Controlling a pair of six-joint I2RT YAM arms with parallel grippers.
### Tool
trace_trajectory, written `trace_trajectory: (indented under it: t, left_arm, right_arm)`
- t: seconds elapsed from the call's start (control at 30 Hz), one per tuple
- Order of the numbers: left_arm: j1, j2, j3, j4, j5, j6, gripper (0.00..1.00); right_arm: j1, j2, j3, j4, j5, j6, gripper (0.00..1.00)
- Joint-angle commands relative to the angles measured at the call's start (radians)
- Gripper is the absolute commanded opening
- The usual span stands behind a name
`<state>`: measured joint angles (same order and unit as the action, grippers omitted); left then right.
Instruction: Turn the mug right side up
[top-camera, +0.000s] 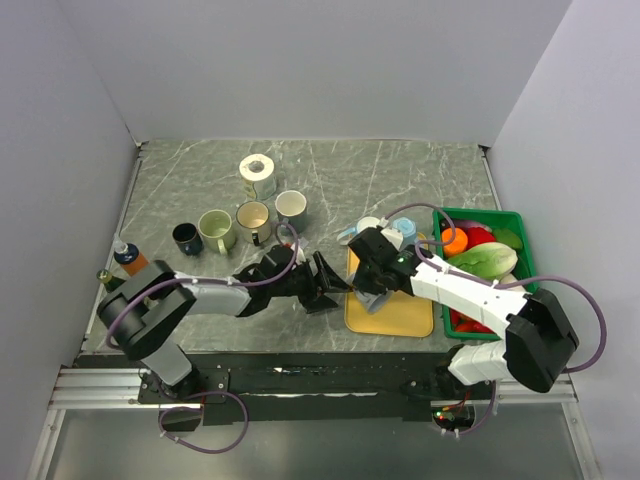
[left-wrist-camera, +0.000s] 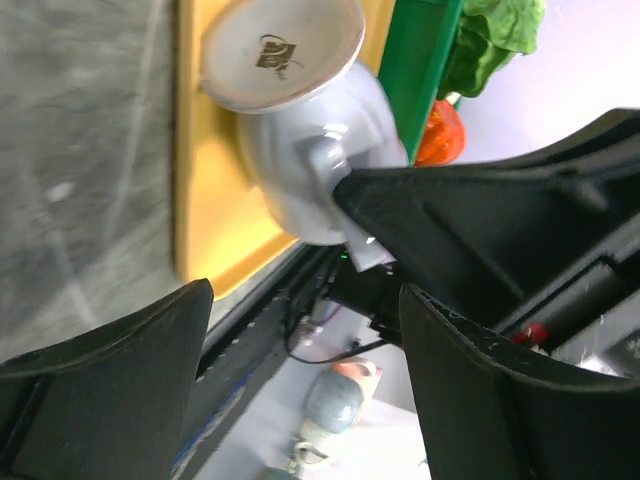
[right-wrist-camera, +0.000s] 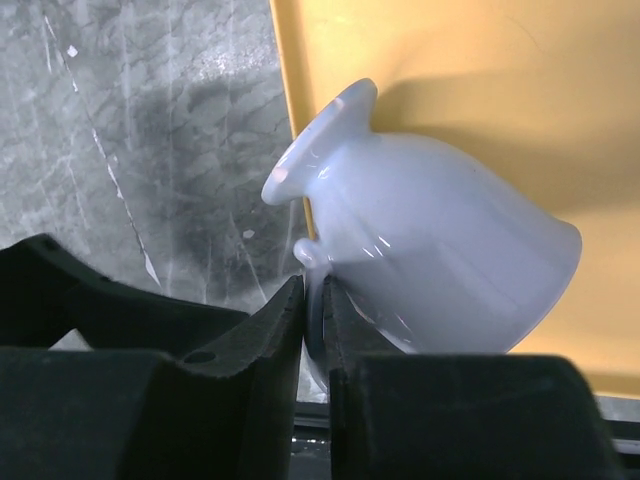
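Observation:
A pale blue-white mug hangs tilted on its side over the yellow tray. Its logo-stamped base faces the left arm. My right gripper is shut on the mug's handle, which is pinched thin between the two pads. From above, the mug sits at the tray's left edge under the right gripper. My left gripper stands open just short of the mug, with nothing between its fingers. In the top view the left gripper is beside the tray's left rim.
A green basket of vegetables stands right of the tray. Several mugs line the back of the marble table, with a white roll behind them. Two small bottles stand at the left edge. Light blue cups sit on the back part of the tray.

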<state>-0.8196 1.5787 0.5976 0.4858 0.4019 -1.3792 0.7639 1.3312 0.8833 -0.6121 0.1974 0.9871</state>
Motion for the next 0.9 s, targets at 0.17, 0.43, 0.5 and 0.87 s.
trace_trajectory:
  t: [0.17,0.43,0.5,0.87]
  left_arm:
    - [-0.013,0.174,0.062,0.255,0.106,-0.173,0.75]
    - [-0.024,0.26,0.087,0.37,0.129,-0.235,0.67]
    - [-0.027,0.251,0.082,0.364,0.114,-0.23,0.67]
    - [-0.05,0.245,0.134,0.272,0.071,-0.168,0.63]
  right_arm:
    - [0.014,-0.116,-0.021,0.071,-0.055,-0.015,0.31]
    - [0.015,-0.239,-0.049,-0.011,0.016,0.007,0.36]
    - [0.015,-0.268,-0.049,-0.026,0.03,0.012,0.37]
    - [0.014,-0.319,-0.06,-0.052,0.063,0.022,0.38]
